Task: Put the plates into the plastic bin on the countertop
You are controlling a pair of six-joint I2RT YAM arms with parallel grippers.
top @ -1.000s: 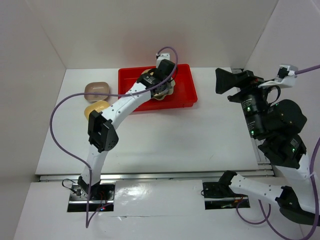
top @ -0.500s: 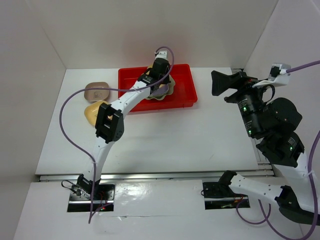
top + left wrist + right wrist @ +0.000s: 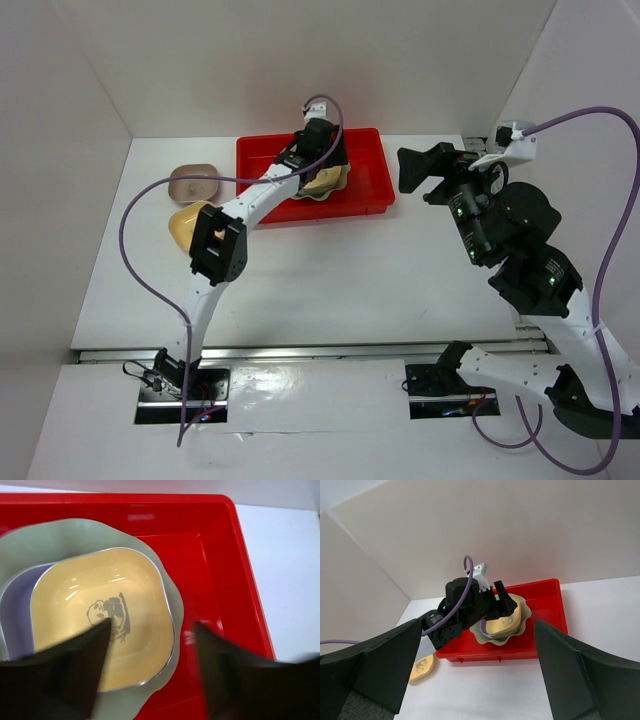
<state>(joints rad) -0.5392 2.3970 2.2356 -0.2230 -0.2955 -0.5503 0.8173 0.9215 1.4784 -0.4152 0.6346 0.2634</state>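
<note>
**Desk:** What is nearest you?

**Operator:** Closest to the bases I see bare countertop [image 3: 330, 290]. My right gripper [image 3: 477, 624] hangs raised off to the right, well apart from the bin [image 3: 370, 195]. Its fingers [image 3: 375, 665] are spread wide and there is nothing between them.

**Desk:** Any dishes outside the bin?

**Operator:** I see two on the left of the countertop. A loose yellow dish [image 3: 182, 220] lies partly under my left arm. A pink dish [image 3: 193, 183] lies just beyond it. They sit close together, but I cannot tell whether they touch.

**Desk:** And the bin itself?

**Operator:** It lies flat at the far side, by the back wall. The scalloped dish [image 3: 75, 535] is inside it, with bare red floor to its right in my left wrist view. A lavender dish [image 3: 15, 615] nests in the scalloped one. A stacked yellow dish [image 3: 135, 587] with a dark cartoon print sits in the lavender one and covers most of it.

**Desk:** What about your left tool?

**Operator:** My left gripper [image 3: 152, 627] is over that stack with its jaws parted less than the width of the stacked yellow dish, and it grips nothing. One fingertip is over the stacked yellow dish. The other is over the red floor just past the scalloped rim. Both fingers are blurred, so I cannot tell whether either touches anything.
</note>
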